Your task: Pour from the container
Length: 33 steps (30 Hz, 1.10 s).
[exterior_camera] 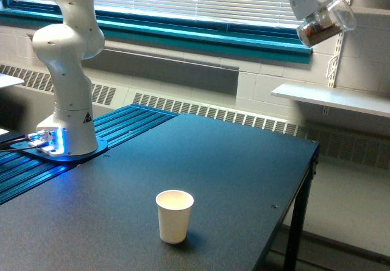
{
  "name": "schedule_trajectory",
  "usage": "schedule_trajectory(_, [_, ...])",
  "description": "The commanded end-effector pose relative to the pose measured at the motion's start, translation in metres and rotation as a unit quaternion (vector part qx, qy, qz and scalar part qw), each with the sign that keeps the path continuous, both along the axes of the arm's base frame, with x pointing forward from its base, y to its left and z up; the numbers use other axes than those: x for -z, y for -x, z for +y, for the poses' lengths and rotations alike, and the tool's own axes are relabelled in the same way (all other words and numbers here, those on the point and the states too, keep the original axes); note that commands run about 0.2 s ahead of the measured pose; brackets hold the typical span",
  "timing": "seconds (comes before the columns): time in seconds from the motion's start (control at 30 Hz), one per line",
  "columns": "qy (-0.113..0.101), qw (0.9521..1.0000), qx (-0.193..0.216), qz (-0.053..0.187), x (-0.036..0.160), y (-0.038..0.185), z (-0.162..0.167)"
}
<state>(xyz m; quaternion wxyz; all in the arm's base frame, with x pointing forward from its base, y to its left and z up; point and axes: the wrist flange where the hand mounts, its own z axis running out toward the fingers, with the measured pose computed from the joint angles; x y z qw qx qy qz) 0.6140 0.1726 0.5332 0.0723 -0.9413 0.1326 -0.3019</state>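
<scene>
Approach step, before pouring. The gripper [312, 6] held the container [326, 22] tilted, high above the tabletop's far right corner, its fingers closed on the container's walls with brown bits inside. The paper cup [174, 215] stood upright near the tabletop's front edge, well apart. Next, judged: carry the container over the cup, then tip further.
</scene>
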Motion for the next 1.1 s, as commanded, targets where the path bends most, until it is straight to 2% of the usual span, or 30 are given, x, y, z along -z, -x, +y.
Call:
schedule_trajectory(0.03, [0.006,0.9999,-0.006,0.010,0.012,0.001,0.006])
schedule_trajectory(0.4, [0.005,0.9999,-0.013,-0.001,0.010,0.006,0.017])
schedule_trajectory(0.5, [0.011,0.9999,-0.013,0.001,0.014,0.007,0.016])
schedule_trajectory(0.77, [0.023,0.9997,0.002,0.005,0.030,0.010,0.001])
schedule_trajectory(1.1, [0.022,0.9993,0.030,0.004,0.037,0.014,-0.022])
